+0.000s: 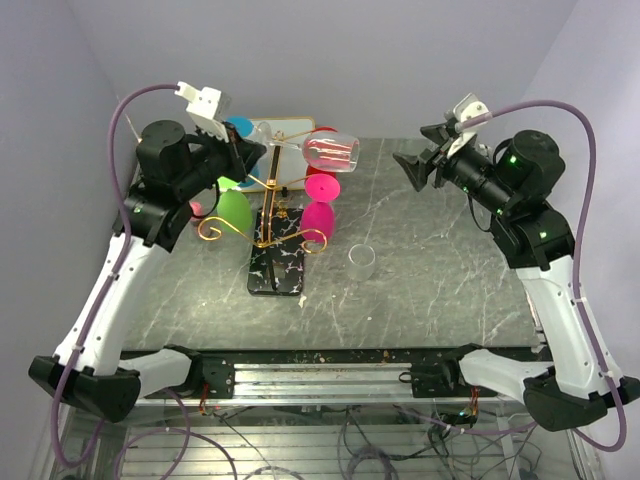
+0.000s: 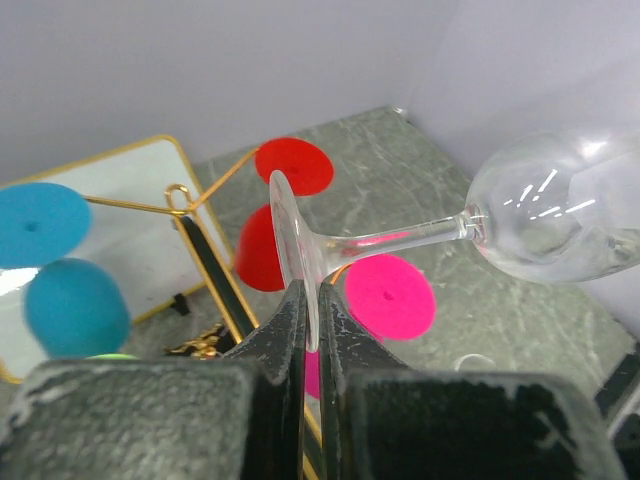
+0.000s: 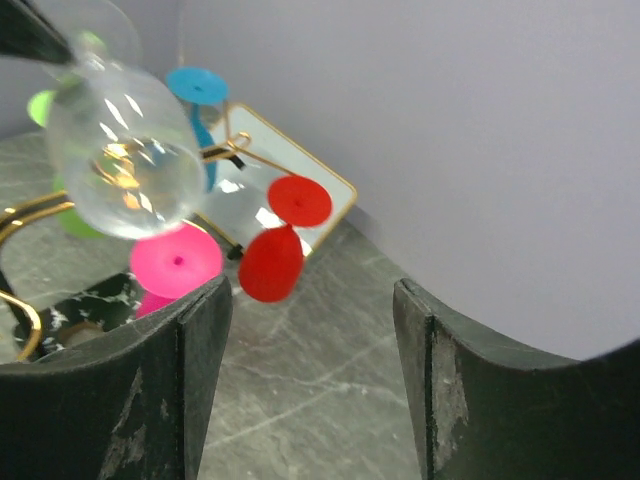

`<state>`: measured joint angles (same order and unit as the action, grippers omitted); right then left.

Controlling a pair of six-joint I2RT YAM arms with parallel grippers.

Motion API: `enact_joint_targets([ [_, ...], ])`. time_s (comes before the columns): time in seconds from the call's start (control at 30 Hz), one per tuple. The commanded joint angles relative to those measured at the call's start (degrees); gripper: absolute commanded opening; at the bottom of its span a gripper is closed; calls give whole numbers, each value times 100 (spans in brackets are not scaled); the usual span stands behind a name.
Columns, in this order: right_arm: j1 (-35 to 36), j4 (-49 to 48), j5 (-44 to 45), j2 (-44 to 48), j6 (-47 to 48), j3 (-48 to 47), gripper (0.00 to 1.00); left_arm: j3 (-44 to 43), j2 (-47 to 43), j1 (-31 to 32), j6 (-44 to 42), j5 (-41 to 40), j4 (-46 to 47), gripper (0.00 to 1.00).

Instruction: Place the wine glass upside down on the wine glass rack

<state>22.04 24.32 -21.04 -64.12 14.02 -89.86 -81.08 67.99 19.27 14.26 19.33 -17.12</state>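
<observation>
Hanging sideways over the wine glass rack (image 1: 278, 265), the wine glass (image 1: 330, 152) is clamped by its foot in the left gripper (image 2: 311, 320) | right gripper (image 3: 308, 295) is seen apart, jaws parted, empty | pink glass (image 1: 322, 205) and green glass (image 1: 235, 212) are hung inverted on the rack.

Bowl of wine glass (image 2: 540, 215) cut off at left-wrist view's edge, foot rim hidden btwn left gripper (image 2: 312, 305) fingers.
</observation>
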Motion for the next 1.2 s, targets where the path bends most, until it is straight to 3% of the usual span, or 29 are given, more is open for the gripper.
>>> enact_joint_targets([
  [0.0, -51, 68, 978, 103, 423, 377, 69, -440, -356, -59, -802, -612, -220, 7],
  [0.13, -58, -195, 1816, 242, 771, 1106, 86, -579, -625, -66, -1707, -844, -623, 7],
  [0.23, -125, -410, 2095, 388, 877, 1568, 90, -681, -863, -63, -2399, -943, -977, 7],
  [0.67, -1251, -1200, 1514, 575, 399, 3162, 92, -1365, -1446, -200, -4608, -25, -2820, 7],
  [1.03, -1537, -1460, 1131, 744, 337, 3865, 92, -1746, -1648, -387, -5234, 788, -3882, 7],
  [1.17, -1607, -1436, 1004, 793, 318, 3912, 92, -1822, -1658, -407, -5816, 1007, -4422, 7],
])
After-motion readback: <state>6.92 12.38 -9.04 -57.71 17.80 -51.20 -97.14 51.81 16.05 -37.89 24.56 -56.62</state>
